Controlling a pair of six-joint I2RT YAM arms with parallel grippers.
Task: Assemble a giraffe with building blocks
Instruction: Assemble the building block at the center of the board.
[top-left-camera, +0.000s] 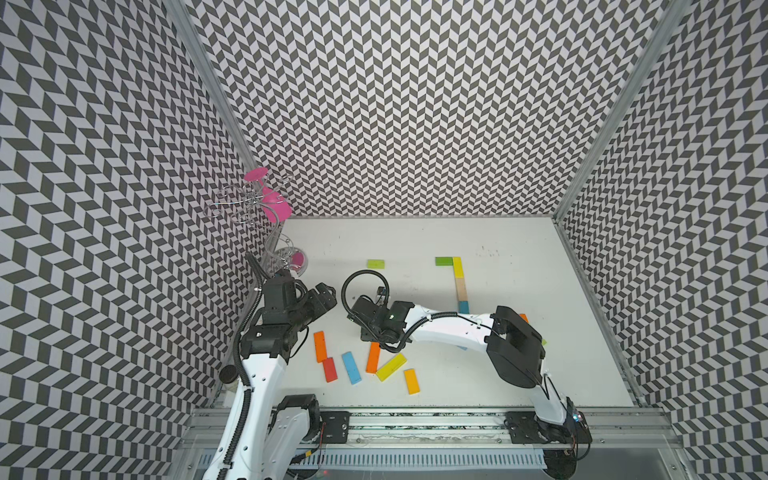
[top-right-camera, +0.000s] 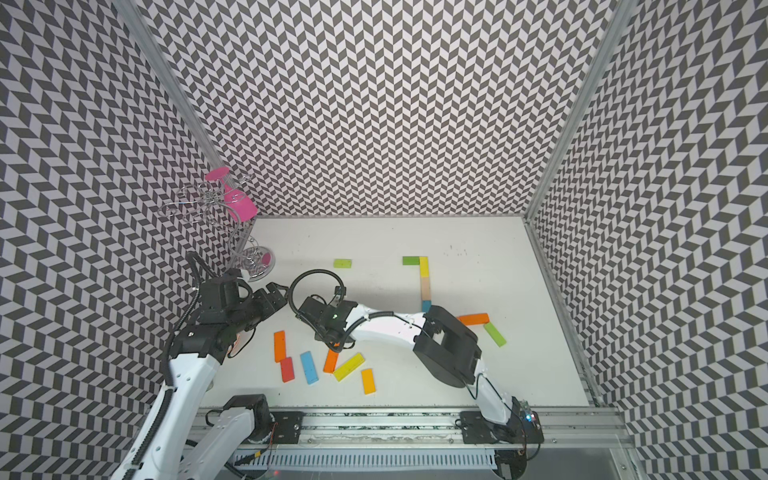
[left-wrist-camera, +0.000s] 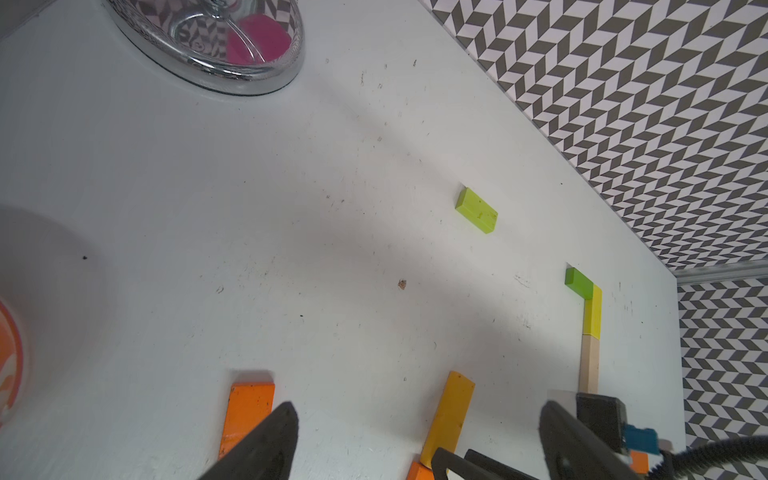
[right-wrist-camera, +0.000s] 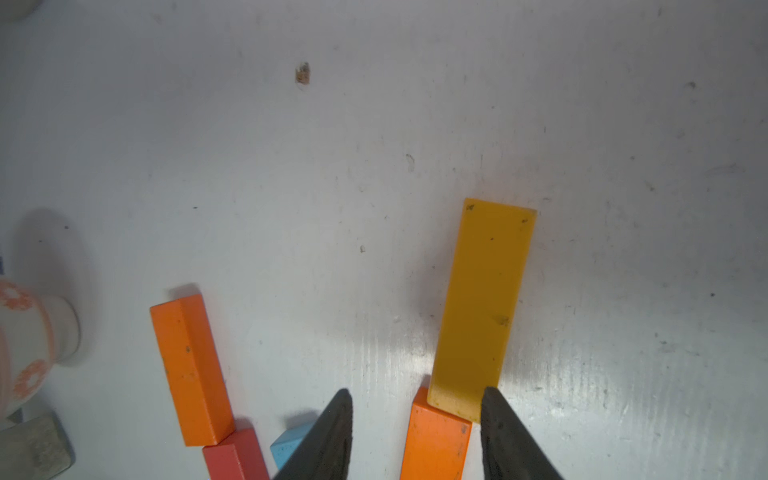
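While right tool (right-wrist-camera: 417, 392) straddles orange block (right-wrist-camera: 436, 444) | bowl (right-wrist-camera: 29, 332) nearby (contents hidden)

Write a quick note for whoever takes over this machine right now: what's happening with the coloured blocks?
Left gripper: open, empty.
Right gripper: open, astride the end of an amber block lying against an orange block in the front pile.
Done: an L of green, yellow, tan and blue blocks, likely head and neck.
Left: body and legs. A lime block lies alone; an orange piece and a green piece sit by the L's foot.
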